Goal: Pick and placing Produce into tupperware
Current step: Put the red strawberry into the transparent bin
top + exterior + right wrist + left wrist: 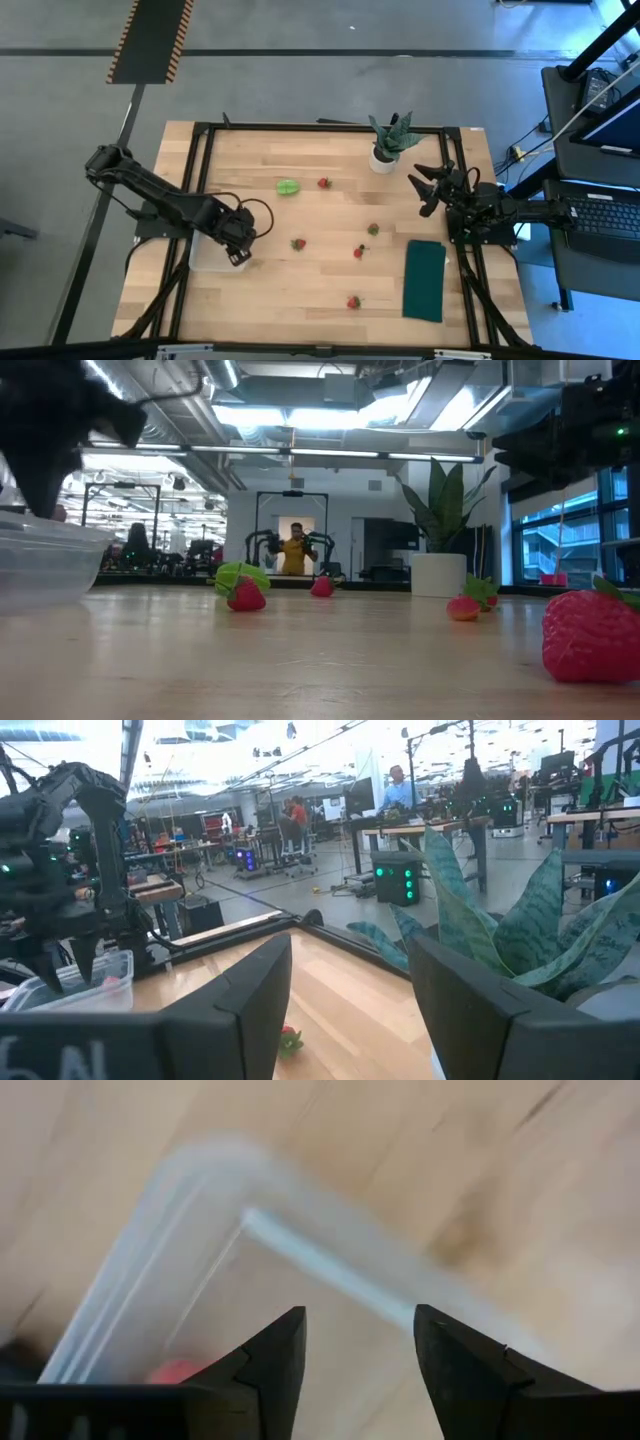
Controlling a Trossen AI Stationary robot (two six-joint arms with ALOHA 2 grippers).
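Container: the clear plastic tub (205, 255) sits on the left side of the table (300, 290), partly under the left arm. In the low view its translucent wall (45, 565) shows at the left edge.
Inside the container: the left wrist view catches a reddish piece (175, 1371) just inside the rim, low beside the left finger; too blurred to say more.
Left gripper: the left gripper (238, 255) hangs right over the tub's near corner, fingers (275, 1355) parted with a clear gap and nothing between them.
Strawberries on the wood: and there are plenty out there! One (324, 183) near the far side, one (298, 244) in the middle just right of the tub, one (358, 252) further right, one (353, 301) toward the front edge.
Leafy piece: the light green one (288, 187) lies just left of the far strawberry, apart from it.
Round piece: a small dull green-brown one (373, 229) sits right of centre.
Right gripper: the right gripper (430, 187) is raised off at the right side beside the potted plant (388, 145), fingers (250, 990) spread and empty.
Cloth: a dark green cloth (425, 280) lies flat at the front right.
Background: a person (294, 550) stands far behind the table.
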